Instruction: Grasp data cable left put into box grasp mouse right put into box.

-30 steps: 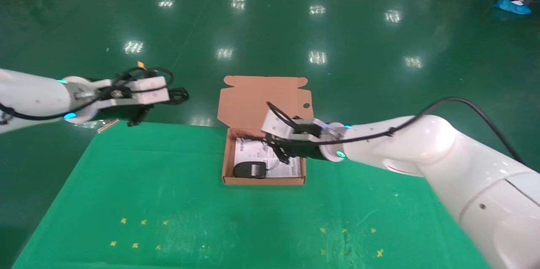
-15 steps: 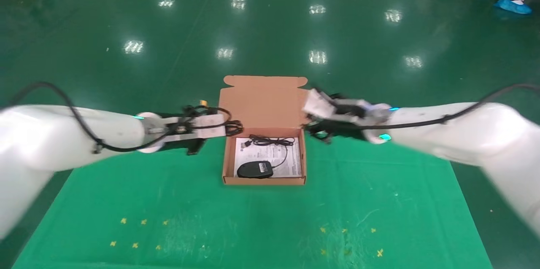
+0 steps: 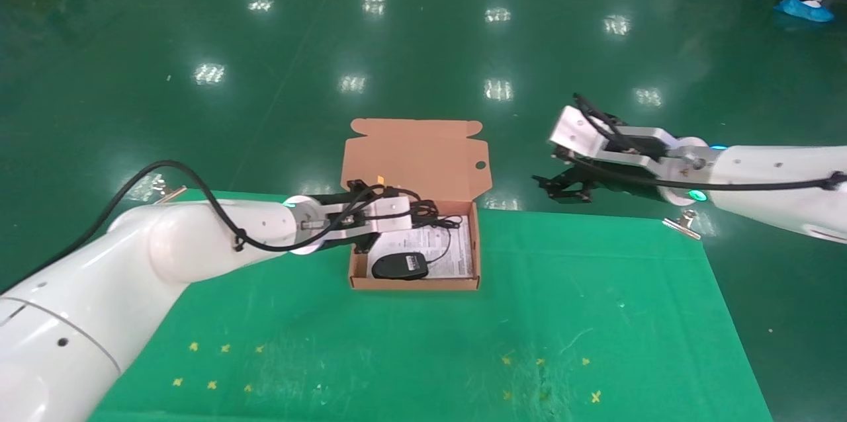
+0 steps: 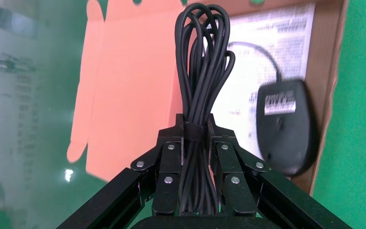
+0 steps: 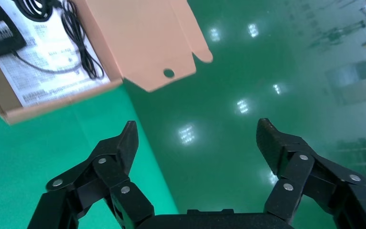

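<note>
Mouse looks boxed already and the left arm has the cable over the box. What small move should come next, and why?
Probably lower the left gripper a little and open it. It is shut on the cable, held above the box beside the mouse, which already lies inside. The right gripper is open, empty and clear of the box.

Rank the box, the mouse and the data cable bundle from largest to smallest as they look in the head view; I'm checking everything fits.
1. The box, open, clearly largest.
2. The mouse, lying inside it.
3. The data cable, held by the left claw over the box; it is partly hidden, so its place below the mouse is unsure.
</note>
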You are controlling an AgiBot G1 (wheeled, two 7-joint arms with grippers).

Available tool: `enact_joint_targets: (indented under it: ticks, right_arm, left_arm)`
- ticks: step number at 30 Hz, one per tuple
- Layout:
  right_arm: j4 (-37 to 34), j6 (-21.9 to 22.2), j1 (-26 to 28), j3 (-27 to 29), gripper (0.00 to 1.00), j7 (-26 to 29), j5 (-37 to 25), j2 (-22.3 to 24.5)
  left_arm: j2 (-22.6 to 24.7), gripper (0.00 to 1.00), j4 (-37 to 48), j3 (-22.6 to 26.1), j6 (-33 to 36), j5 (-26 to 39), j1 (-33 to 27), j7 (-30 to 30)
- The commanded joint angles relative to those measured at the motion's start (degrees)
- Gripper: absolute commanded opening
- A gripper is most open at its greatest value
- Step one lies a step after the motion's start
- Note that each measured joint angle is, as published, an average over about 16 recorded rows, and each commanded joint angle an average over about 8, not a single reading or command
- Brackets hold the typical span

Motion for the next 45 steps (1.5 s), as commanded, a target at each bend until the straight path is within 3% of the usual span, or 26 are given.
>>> enact_joint_targets:
  ticks: [1, 4, 22, 30, 38, 45]
  right_arm:
    - [1.81, 0.1, 0.5, -0.78, 1.0, 2.21, -1.76, 1.28]
    - [2.55, 0.11, 0.72, -1.18, 1.0, 2.98, -2.56, 1.67]
    - [2.07, 0.47, 0.89, -0.78, 1.0, 2.51, -2.17, 1.3]
    - [1.23, 3.22, 4.93, 0.76, 1.0, 1.03, -3.09, -0.11]
    - [-0.5, -0.5, 10.45, -0.91, 1.0, -2.78, -7.06, -2.15]
    - [-0.37, -2.87, 10.68, -0.35, 1.0, -3.22, -7.18, -2.31]
  left_arm:
    - [0.24, 0.63, 0.56, 1.24, -0.57, -3.09, -0.22, 1.22]
    - [0.33, 1.0, 0.9, 1.91, -0.45, -4.5, -0.43, 1.47]
    - [-0.43, 1.0, -0.2, 1.59, -0.25, -3.98, -0.28, 1.34]
    - [-1.34, 1.0, -3.05, 1.71, -3.61, -4.54, -1.2, 1.33]
    - [-0.87, 1.0, -1.77, 1.75, -8.92, -3.69, -2.7, -0.3]
    - [-2.18, 1.0, -2.52, 0.61, -7.91, -5.96, -1.99, -0.88]
